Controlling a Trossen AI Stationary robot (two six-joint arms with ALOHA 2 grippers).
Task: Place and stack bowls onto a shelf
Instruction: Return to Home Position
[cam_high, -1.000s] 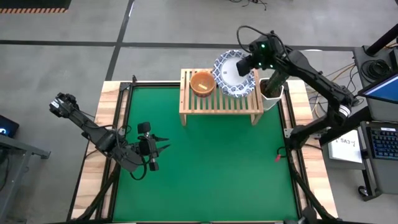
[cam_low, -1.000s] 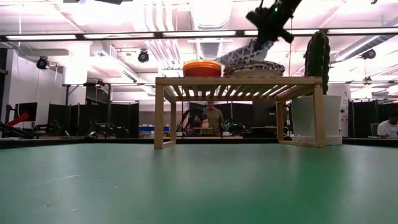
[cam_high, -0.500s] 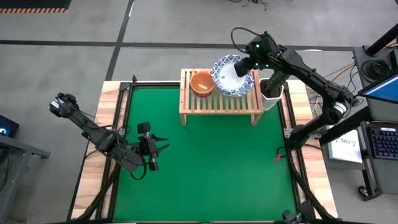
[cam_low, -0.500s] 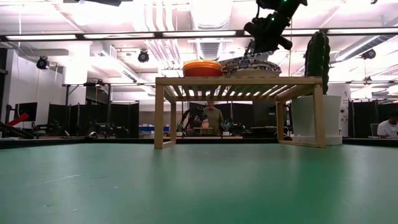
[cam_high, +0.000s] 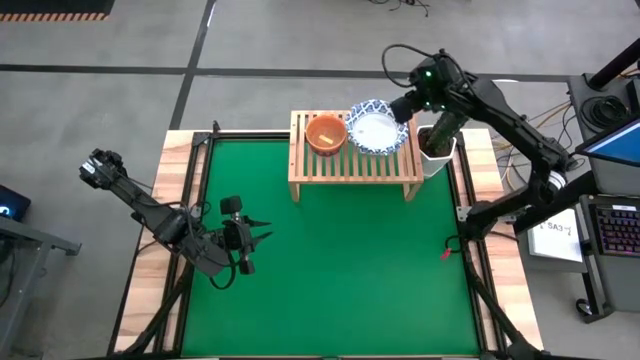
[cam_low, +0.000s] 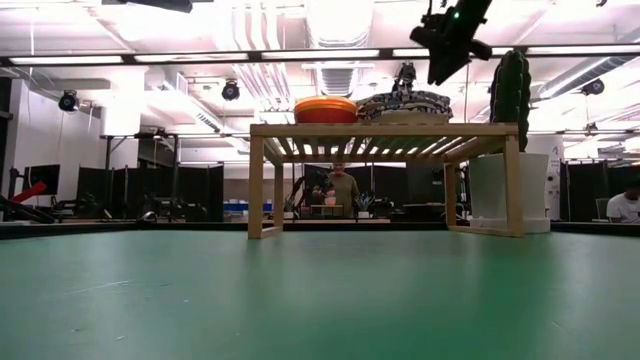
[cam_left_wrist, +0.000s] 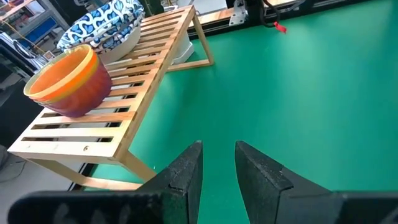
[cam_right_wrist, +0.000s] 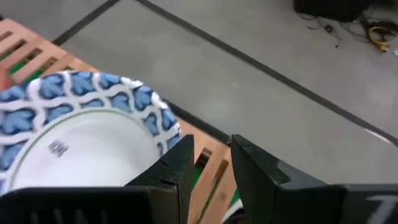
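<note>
The light-wood shelf (cam_high: 355, 165) stands at the far side of the green mat. On its slats rest a nested stack of small bowls (cam_high: 326, 133), orange on top, and beside it the white bowls with blue patterned rims (cam_high: 376, 128), lying level. In the low view the patterned bowls (cam_low: 405, 103) sit flat on the shelf (cam_low: 385, 129). My right gripper (cam_high: 402, 107) hovers just right of and above them, open by a narrow gap, touching nothing; the wrist view shows the bowl rim (cam_right_wrist: 165, 121) beside its fingers. My left gripper (cam_high: 262, 232) waits open over the mat's left part.
A white pot with a cactus (cam_low: 505, 150) (cam_high: 437, 145) stands right of the shelf, under my right arm. A small red object (cam_high: 446, 252) lies at the mat's right edge. The green mat (cam_high: 340, 270) spreads out in front of the shelf. A person (cam_low: 343, 190) stands far behind the table.
My right gripper held a tilted patterned bowl over the shelf, lowered it onto the other patterned bowls and let go. It then drew back up and toward the right. The bowl, tipped before, now lies level.
</note>
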